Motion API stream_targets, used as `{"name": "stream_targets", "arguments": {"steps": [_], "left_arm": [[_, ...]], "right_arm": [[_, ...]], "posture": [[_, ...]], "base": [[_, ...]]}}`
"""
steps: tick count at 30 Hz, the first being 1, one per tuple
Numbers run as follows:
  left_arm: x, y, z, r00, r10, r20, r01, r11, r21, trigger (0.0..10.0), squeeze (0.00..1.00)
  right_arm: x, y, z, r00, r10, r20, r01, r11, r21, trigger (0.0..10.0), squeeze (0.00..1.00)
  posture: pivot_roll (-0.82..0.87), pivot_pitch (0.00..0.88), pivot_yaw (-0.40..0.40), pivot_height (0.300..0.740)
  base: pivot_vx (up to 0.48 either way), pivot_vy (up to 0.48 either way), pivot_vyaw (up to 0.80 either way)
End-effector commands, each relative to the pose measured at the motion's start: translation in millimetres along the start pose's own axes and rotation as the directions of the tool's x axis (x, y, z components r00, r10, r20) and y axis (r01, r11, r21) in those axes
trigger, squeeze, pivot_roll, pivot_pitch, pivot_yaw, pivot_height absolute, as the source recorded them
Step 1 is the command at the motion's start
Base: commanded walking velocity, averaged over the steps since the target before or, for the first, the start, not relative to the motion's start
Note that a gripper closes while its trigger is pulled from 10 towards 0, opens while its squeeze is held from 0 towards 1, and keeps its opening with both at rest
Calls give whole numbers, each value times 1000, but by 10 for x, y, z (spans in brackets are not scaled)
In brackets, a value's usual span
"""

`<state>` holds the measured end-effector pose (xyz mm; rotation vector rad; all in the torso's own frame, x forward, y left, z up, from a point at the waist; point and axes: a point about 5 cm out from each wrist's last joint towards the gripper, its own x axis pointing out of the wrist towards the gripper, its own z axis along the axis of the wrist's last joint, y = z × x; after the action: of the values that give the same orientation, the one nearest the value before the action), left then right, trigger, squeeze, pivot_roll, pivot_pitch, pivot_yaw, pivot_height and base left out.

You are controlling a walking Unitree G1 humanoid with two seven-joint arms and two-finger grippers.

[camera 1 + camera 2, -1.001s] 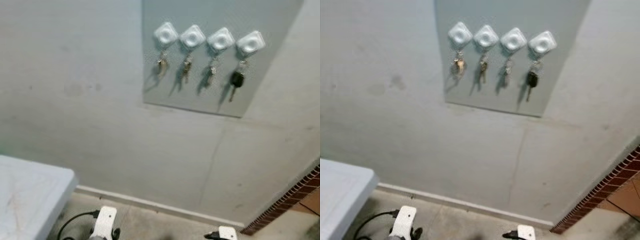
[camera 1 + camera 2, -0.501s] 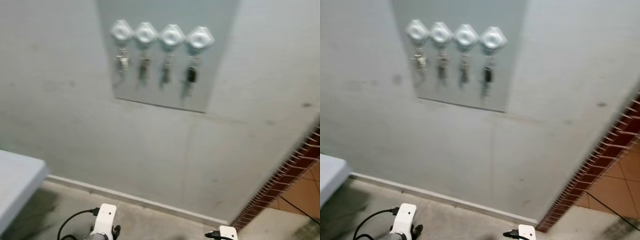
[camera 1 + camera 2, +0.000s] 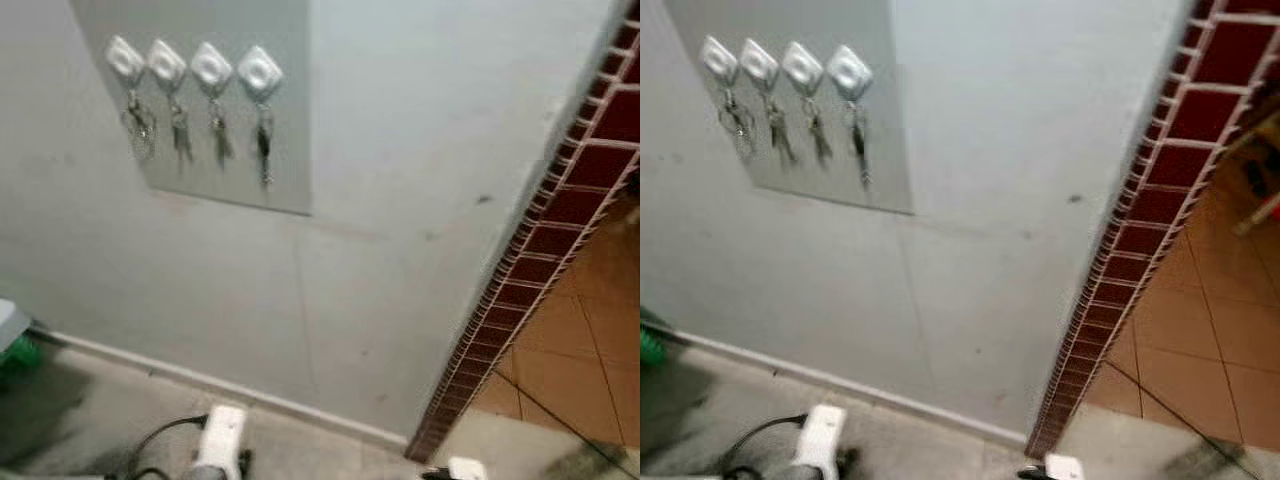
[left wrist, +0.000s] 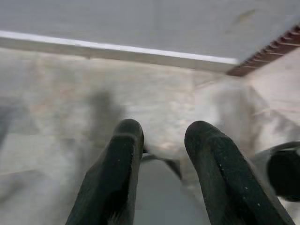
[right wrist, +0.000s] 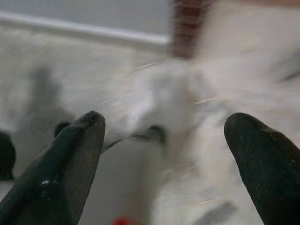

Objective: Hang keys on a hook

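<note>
Hanging low over the floor (image 4: 61, 93), the left hand (image 4: 159, 136) has its fingers slightly parted and the right hand (image 5: 164, 124) is spread wide, both empty. Farther off, four sets of keys (image 3: 195, 125) hang from white hooks (image 3: 190, 65) on the wall panel (image 3: 285, 160).

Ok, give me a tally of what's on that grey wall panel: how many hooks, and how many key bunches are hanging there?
White diamond-shaped plastic hooks: 4
Metal key bunches hanging under them: 4
Total: 8
</note>
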<state>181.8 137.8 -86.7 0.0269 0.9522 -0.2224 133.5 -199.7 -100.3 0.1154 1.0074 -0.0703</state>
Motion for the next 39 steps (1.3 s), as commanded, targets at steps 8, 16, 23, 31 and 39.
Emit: {"name": "stream_targets", "arguments": {"steps": [8,16,23,31,39], "left_arm": [[-29,174,-4,999,46,-7,-46,999,-8,10000,0],[-29,181,1,999,46,-9,-47,999,-11,10000,0],[-32,187,-15,999,47,-17,-47,999,-15,10000,0],[-39,190,-53,998,49,-31,-49,999,-1,10000,0],[-46,184,-97,998,45,-50,-44,999,19,10000,0]], "right_arm": [[25,135,16,1000,28,4,-28,1000,14,10000,0],[28,136,24,1000,29,4,-29,999,15,10000,0],[29,141,24,1000,30,-1,-30,1000,2,10000,0],[29,140,15,1000,28,-9,-28,1000,-13,10000,0],[17,127,-32,999,22,-25,-23,999,-36,10000,0]], "posture": [[70,0,26,740],[72,0,23,740],[72,0,21,740],[70,0,18,740],[69,0,18,740]], "base": [[0,0,0],[0,0,0],[0,314,0],[0,110,0],[0,0,0]]}}
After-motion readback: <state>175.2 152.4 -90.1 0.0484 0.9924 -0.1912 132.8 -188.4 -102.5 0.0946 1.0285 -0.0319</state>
